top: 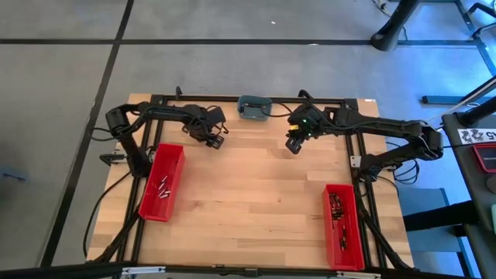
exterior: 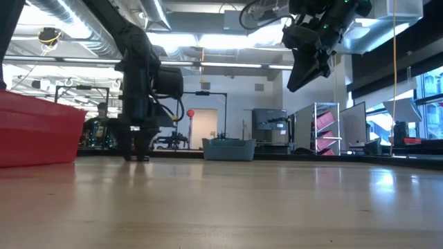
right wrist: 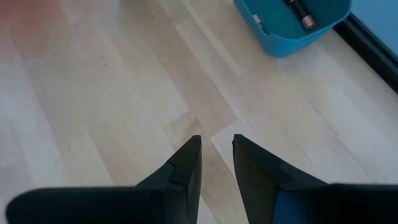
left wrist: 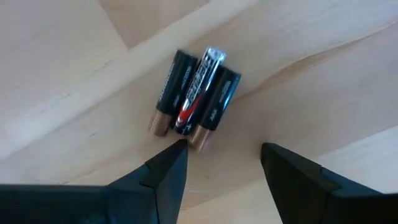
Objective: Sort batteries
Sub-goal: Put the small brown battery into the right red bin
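One light wooden table (top: 256, 194) is carrying two long red plastic bins (top: 161, 182) and one grey-blue rounded dish (top: 253, 108). Near the dish, the left gripper (left wrist: 221, 165) is hovering spread just beside three small cylindrical batteries (left wrist: 194, 99) lying touching on the wood. The right gripper (right wrist: 216, 158) is hanging narrowly parted, holding nothing.

Glossy batteries (left wrist: 194, 93) (one with a shiny metallic wrap) lie on smooth, pale wooden table (left wrist: 323, 74).
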Controlling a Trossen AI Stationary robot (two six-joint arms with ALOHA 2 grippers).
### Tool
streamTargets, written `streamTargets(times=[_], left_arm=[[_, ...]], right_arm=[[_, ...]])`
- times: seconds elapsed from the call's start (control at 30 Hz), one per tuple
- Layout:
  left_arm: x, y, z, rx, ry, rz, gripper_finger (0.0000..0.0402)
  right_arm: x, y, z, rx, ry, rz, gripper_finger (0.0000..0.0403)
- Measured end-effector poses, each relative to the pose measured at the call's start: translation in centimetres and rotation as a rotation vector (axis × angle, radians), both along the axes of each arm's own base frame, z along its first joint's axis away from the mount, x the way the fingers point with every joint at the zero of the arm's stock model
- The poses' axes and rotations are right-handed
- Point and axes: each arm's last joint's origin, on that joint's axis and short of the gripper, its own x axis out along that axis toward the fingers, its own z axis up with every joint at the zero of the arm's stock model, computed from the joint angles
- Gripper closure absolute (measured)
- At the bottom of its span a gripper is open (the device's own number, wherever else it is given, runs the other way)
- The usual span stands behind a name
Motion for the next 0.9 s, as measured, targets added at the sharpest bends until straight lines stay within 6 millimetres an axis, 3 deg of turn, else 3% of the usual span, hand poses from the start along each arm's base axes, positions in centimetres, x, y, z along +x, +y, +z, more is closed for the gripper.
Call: streamTargets(times=[0.4, 0.9], left_arm=[[0.46, 0.35, -0.11, 0.048, -0.035, -0.040, 0.0213], [1.03, -0.35, -0.07, 0.052, -0.049, -0.072, 0.0387]], right_arm=[[0.02, 0.07, 0.00, 0.019, -0.005, 0.015, 0.0309], [0.00, 0.07, -0.01, 0.019, -0.004, 0.015, 0.0309]])
